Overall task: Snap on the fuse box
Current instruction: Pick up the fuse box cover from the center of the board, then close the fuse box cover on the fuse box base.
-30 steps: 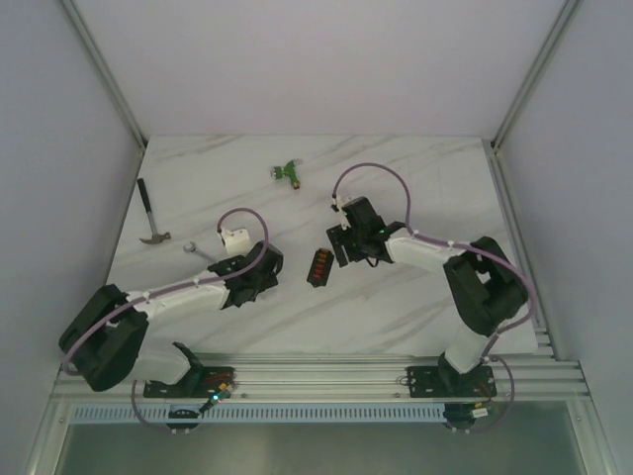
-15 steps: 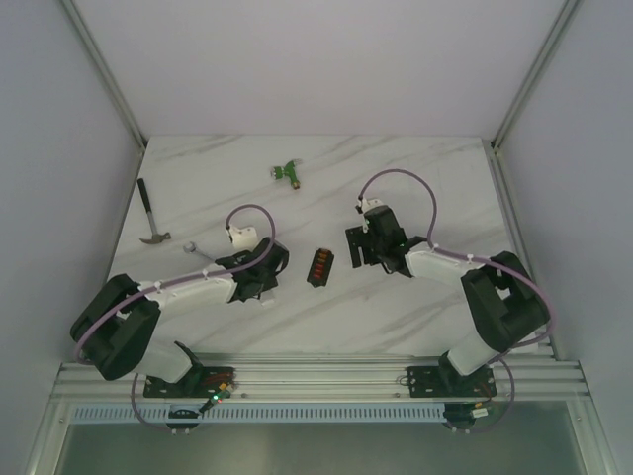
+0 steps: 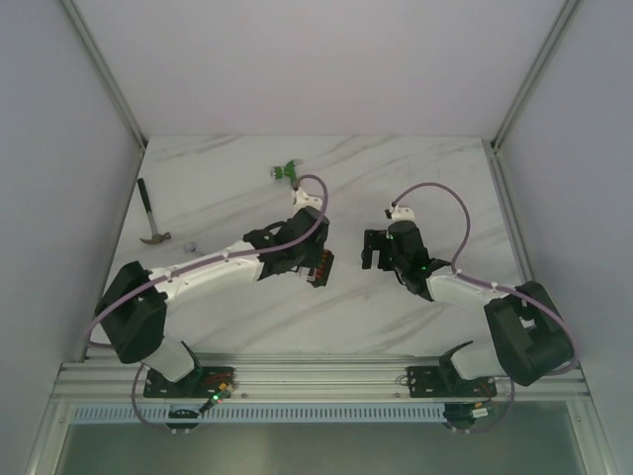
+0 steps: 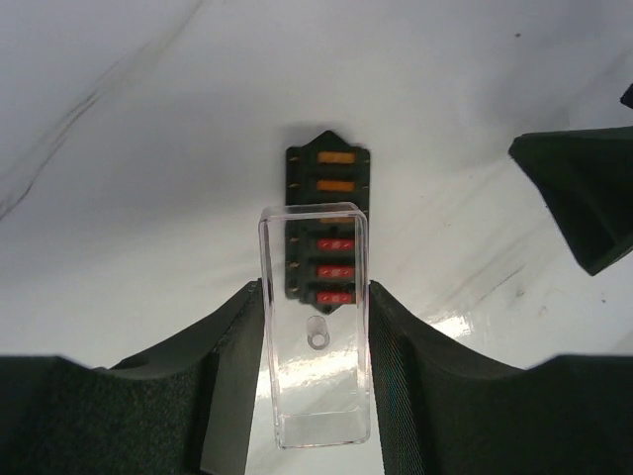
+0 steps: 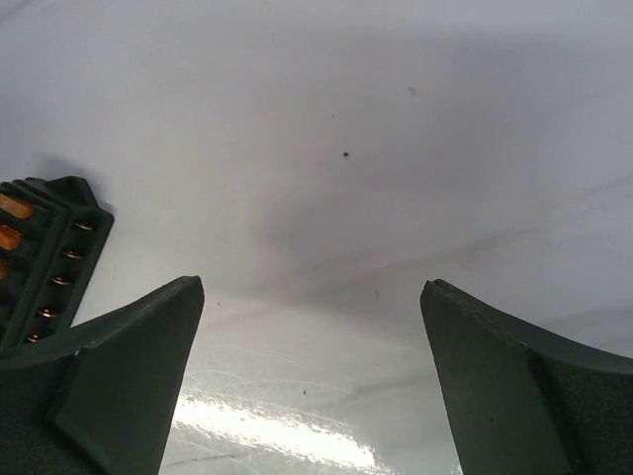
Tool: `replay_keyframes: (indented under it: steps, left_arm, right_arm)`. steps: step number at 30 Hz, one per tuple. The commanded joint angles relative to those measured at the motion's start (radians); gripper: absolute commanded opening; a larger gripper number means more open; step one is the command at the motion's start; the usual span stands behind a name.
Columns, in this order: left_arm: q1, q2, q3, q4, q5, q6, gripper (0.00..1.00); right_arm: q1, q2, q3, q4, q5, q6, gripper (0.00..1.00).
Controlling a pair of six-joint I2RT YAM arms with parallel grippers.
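Note:
The fuse box (image 4: 328,198) is a small black block with a row of orange and red fuses, lying flat on the marble table (image 3: 227,188). My left gripper (image 4: 315,297) is shut on a clear plastic cover (image 4: 316,386), which hangs over the near half of the box. From above, the left gripper (image 3: 313,257) is right at the fuse box (image 3: 325,267). My right gripper (image 3: 374,251) stands open a short way to the box's right. In the right wrist view the right gripper (image 5: 312,297) holds nothing, and the fuse box (image 5: 49,252) sits at the left edge.
A hammer (image 3: 150,216) lies by the left wall. A green T-shaped connector (image 3: 288,171) rests at the back, and a small metal piece (image 3: 190,242) sits near the hammer. One right finger (image 4: 579,193) shows in the left wrist view.
My left arm has swung right and forward until its gripper is at the fuse box. The right gripper has backed off to the right and opened wider.

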Motion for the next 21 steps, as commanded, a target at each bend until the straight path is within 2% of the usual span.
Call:
replay_keyframes:
  steps: [1,7,12,21]
  left_arm:
    - [-0.013,0.081,0.083,-0.055,0.036,0.179,0.35]
    - [-0.011,0.179,0.164,-0.063,0.074,0.256,0.36]
    - [0.009,0.250,0.206,-0.057,0.110,0.263,0.37]
    - [0.028,0.291,0.181,0.012,0.133,0.228,0.39]
  right_arm:
    - [-0.007,-0.036,-0.042,0.088,0.053,0.044,0.99]
    - [-0.007,-0.042,-0.057,0.105,0.066,0.047,1.00]
    - [-0.007,-0.034,-0.058,0.109,0.064,0.044,1.00]
    - [-0.009,-0.013,-0.052,0.111,0.050,0.039,1.00]
